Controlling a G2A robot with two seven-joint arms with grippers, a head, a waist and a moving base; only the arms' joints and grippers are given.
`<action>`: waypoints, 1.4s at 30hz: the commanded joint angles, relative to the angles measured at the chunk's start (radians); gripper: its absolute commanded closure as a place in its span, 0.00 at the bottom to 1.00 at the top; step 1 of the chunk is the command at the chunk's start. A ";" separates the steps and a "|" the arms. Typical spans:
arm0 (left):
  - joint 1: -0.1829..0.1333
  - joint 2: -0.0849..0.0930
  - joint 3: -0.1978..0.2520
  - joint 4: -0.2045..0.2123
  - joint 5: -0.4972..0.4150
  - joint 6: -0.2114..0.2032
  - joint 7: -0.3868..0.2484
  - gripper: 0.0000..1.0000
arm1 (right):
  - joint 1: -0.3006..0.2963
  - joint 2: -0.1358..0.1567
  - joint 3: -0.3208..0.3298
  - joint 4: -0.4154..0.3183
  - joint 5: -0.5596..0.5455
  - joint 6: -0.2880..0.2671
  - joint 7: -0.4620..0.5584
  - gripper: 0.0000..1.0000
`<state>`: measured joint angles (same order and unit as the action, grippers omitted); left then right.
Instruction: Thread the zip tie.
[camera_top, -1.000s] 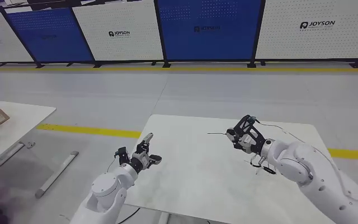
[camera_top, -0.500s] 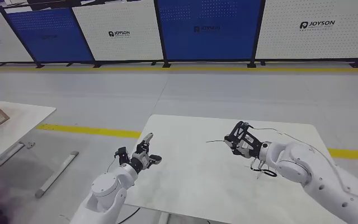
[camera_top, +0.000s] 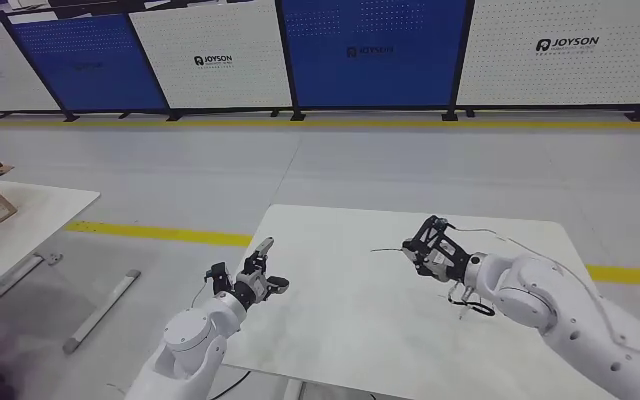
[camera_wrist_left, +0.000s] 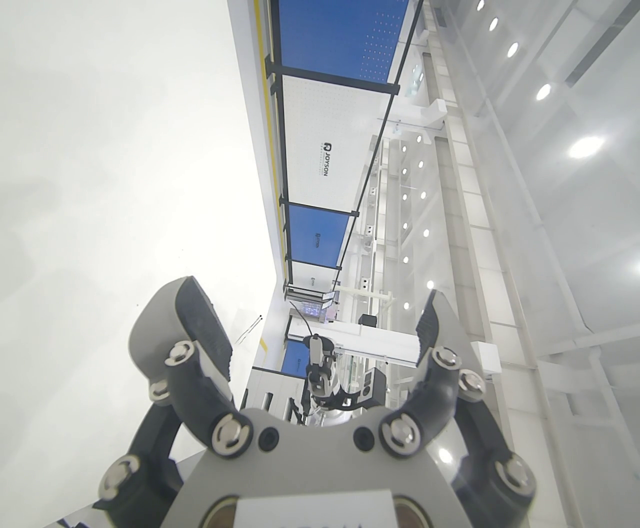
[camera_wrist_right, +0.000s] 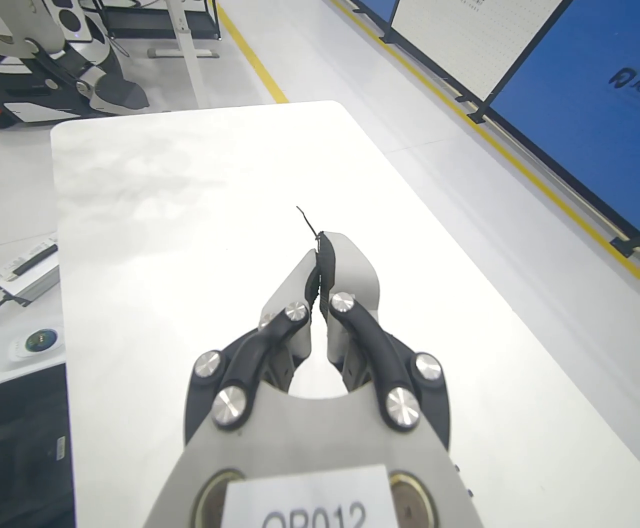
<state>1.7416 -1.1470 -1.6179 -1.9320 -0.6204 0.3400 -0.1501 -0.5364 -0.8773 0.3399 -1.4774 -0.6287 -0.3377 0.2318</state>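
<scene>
2 arms over 1 white counter (camera_top: 350, 330). 1 zip tie (camera_top: 385, 250) seen: thin, black, pinched in the right end effector (camera_top: 408, 248), whose fingers were clamped tight on it. Top view: the tie's free tail stuck out past the tips, approx level, pointing twd the left arm's side, over the counter's far-middle part. Couldn't tell if it touched the surface. Right wrist view: same zip tie (camera_wrist_right: 306, 217) ran up btwn the 2 black pads, w/ a short hair-thin tail poking beyond the right end effector (camera_wrist_right: 320, 247) and the counter (camera_wrist_right: 150, 200) below it.

Left end effector (camera_top: 270, 266) sat at the counter's left edge, well apart from the zip tie & the other arm. Its 2 fingers were spread wide, empty. Left wrist view agreed (camera_wrist_left: 314, 300): pads (camera_wrist_left: 205, 320) far apart.

Rest: 1 more white table (camera_top: 40, 215) off to the left, apart from the counter. Row of panels at the back: 2 blue panels (camera_top: 375, 50), w/ white ones btwn & beside. 2 yellow lines (camera_top: 150, 232) on the floor, 1 along the panels' feet, 1 passing behind the counter.
</scene>
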 joint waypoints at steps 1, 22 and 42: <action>0.000 0.000 0.000 0.000 0.000 0.000 0.000 0.00 | -0.011 -0.001 0.004 0.004 -0.038 -0.002 -0.043 1.00; 0.000 0.000 0.000 0.000 0.000 0.000 0.000 0.00 | 0.032 0.009 -0.170 0.033 -0.237 -0.002 -0.452 1.00; 0.000 0.000 0.000 0.000 0.000 0.000 0.000 0.00 | 0.009 -0.005 -0.170 0.019 -0.356 -0.002 -0.511 1.00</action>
<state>1.7416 -1.1470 -1.6179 -1.9320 -0.6204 0.3400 -0.1501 -0.5239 -0.8822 0.1698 -1.4651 -0.9739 -0.3400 -0.2670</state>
